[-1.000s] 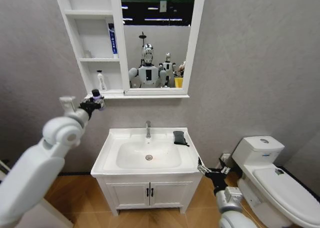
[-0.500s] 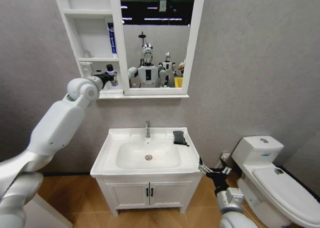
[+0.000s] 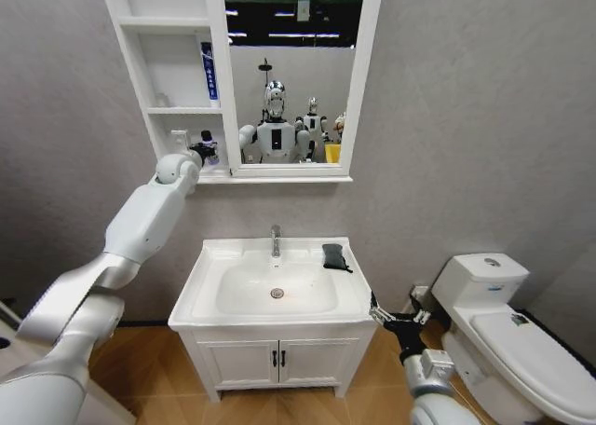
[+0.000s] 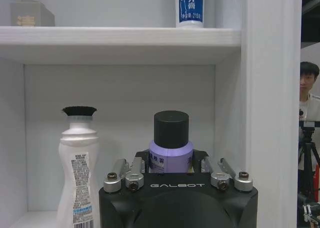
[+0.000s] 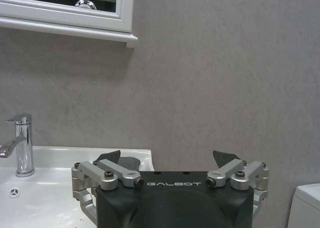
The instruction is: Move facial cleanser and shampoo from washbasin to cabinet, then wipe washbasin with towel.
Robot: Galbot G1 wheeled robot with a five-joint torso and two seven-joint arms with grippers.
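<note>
Three open shelves in the white wall-mounted cabinet (image 3: 177, 80) beside its tall mirror panel. Four containers there: a small beige box and a blue-and-white tube (image 3: 209, 71) upright on the middle shelf, and two bottles on the lowest one, a white waisted plastic bottle with a black cap (image 4: 77, 168) and a lilac bottle with a black round cap (image 4: 171, 143). Lilac bottle gripped upright in the left hand (image 3: 204, 152), reached into the lowest shelf; from the head camera, little more than a dark clump at the arm's end. From the left wrist camera, much plainer: fingers closed on either side of the lilac body, white bottle standing just beside it, apart, and the tube's base (image 4: 190, 7) on the shelf above.

One small dark grey folded towel (image 3: 334, 255) on the back right corner of the white ceramic washbasin (image 3: 209, 290), near the single chrome faucet (image 3: 276, 240). Right hand (image 3: 395, 319) low by the washbasin's front right corner, fingers spread wide and holding nothing; its wrist camera adds the faucet (image 5: 19, 145) from the side and the towel (image 5: 117, 162) just past one fingertip.
</note>
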